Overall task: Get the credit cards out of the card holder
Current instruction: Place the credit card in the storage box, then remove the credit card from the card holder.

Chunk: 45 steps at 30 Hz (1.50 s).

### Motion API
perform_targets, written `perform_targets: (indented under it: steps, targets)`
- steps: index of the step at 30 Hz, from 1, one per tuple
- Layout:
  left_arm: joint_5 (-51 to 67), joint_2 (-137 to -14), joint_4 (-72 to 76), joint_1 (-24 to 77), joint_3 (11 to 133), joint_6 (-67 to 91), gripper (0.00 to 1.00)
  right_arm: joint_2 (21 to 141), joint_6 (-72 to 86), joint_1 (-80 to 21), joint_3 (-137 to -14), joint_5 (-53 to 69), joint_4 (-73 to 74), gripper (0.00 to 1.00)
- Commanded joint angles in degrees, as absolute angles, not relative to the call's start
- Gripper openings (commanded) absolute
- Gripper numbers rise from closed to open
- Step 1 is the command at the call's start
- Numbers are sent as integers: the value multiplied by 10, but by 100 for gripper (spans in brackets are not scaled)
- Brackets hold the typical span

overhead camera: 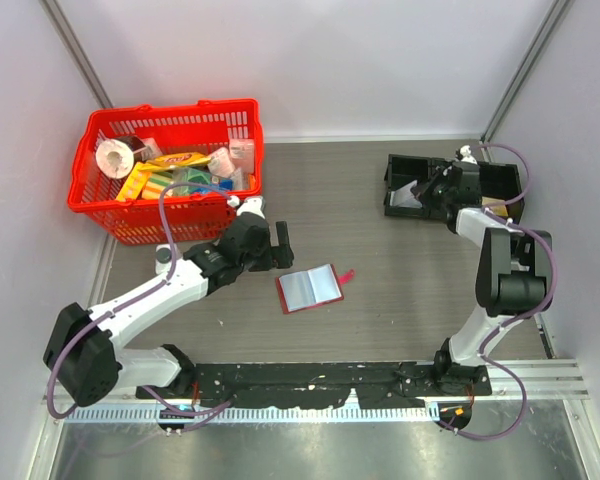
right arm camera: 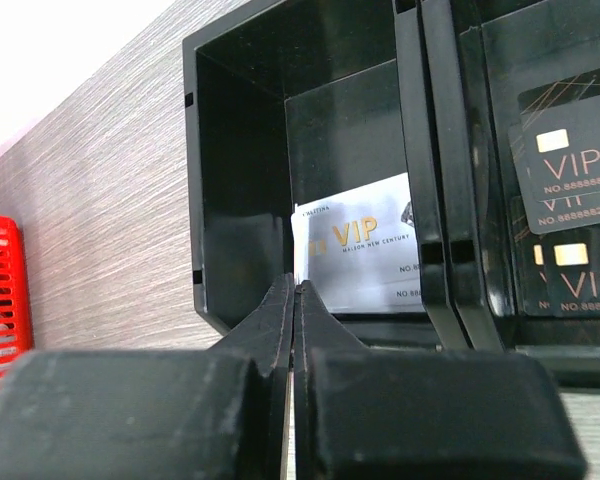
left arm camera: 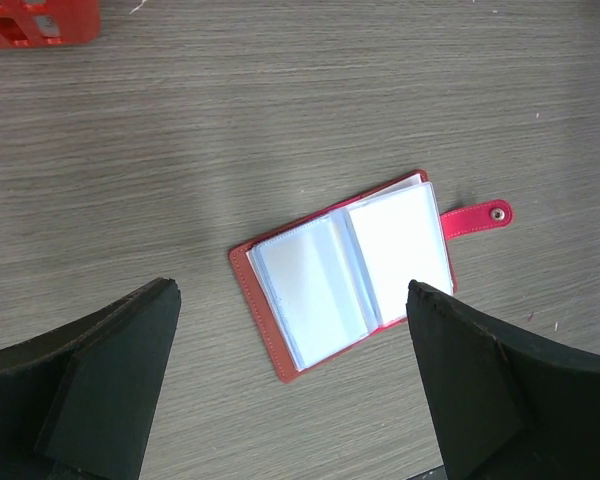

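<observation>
Left jaws wide, hovering over the desk (left arm camera: pixel 280 100). The card holder (left arm camera: pixel 345 270) lies spread open between their tips, snap tab (left arm camera: pixel 477 217) out flat; pockets look pale, probably emptied. Right jaws pressed together, likely gripping something thin. A pale card (right arm camera: pixel 365 255) leans in the black tray (right arm camera: pixel 235 200) just beyond their tips, apparently the drop spot; dark cards (right arm camera: pixel 570 165) sit one compartment right.

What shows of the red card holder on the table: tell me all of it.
The card holder is a small red wallet, leather-like, lying spread open and flat on the grey wood-grain table. Pale, glossy plastic sleeves face up; whether cards sit inside cannot be told. A red snap tab sticks out from one outer edge. Only the table touches it; the left gripper hangs open nearby, its fingers clear of it.
</observation>
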State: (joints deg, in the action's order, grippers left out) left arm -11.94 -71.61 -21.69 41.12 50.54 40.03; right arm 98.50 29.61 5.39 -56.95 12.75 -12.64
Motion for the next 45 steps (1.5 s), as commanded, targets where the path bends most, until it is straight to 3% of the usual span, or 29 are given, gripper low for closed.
perform_targets:
  steps: [1,5,7,10,17,24,34,45]
  targets:
    - [-113,-722,-214,409,504,403,100,1002,310,53,-604,141,-179,1]
    - [-105,-727,-218,408,502,411,100,1019,311,54,-620,153,-173,2]
    - [-105,-729,-221,408,501,415,100,1021,311,54,-627,143,-158,11]
    - [-106,-729,-227,408,500,420,100,1000,293,54,-628,102,-118,39]
    - [-113,-725,-236,408,490,438,99,902,258,44,-605,2,-53,52]
    - [-134,-722,-245,408,483,473,99,818,194,-82,-593,-109,39,55]
    - [-221,-637,-264,409,443,518,98,735,175,-429,-486,-177,66,56]
    - [-277,-533,-265,408,403,530,98,819,202,-609,-482,-202,34,57]
